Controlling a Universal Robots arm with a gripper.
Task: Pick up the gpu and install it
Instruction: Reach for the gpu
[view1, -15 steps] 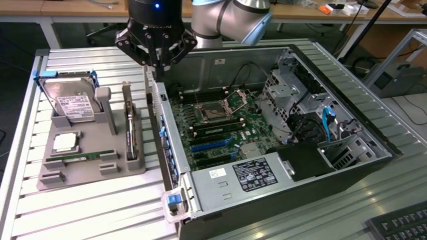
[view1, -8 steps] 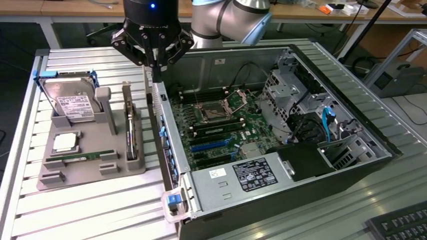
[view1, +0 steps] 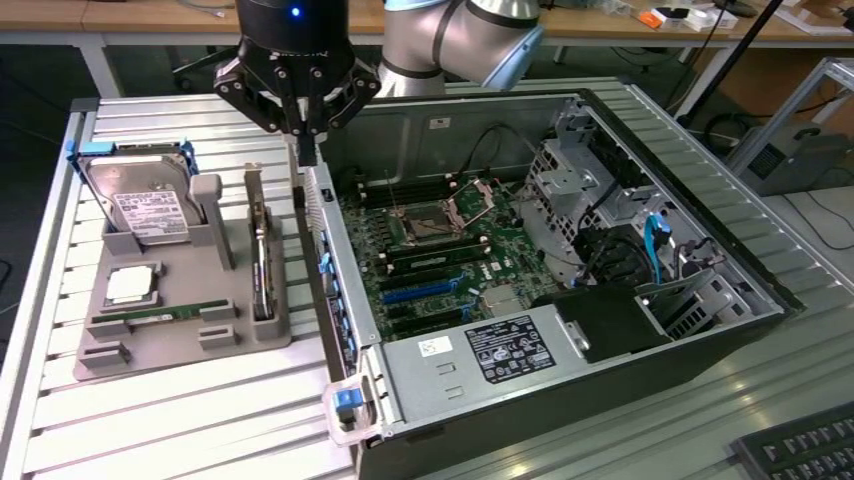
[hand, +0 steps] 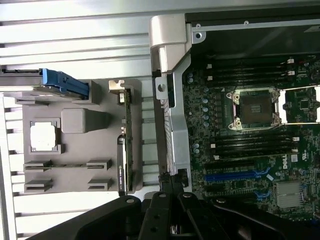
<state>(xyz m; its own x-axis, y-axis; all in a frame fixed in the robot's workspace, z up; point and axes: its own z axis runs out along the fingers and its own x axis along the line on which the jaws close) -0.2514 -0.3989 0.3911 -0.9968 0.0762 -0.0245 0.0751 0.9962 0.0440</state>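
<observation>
Pick step, we reckon: gpu (view1: 262, 265) stands edge-on in the gray holder (view1: 150, 350), left on the counter (view1: 174, 420), untouched. Tool (view1: 307, 150) pinched shut, empty, hovers just right of it, by the open case (view1: 441, 130). We'd need it opened, centred over the card's edge.

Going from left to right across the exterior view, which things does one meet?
Boxy silver hard drive with white label → thin dark gpu card standing edge-on → square metal CPU socket → grey metal drive cage → black keyboard.
</observation>
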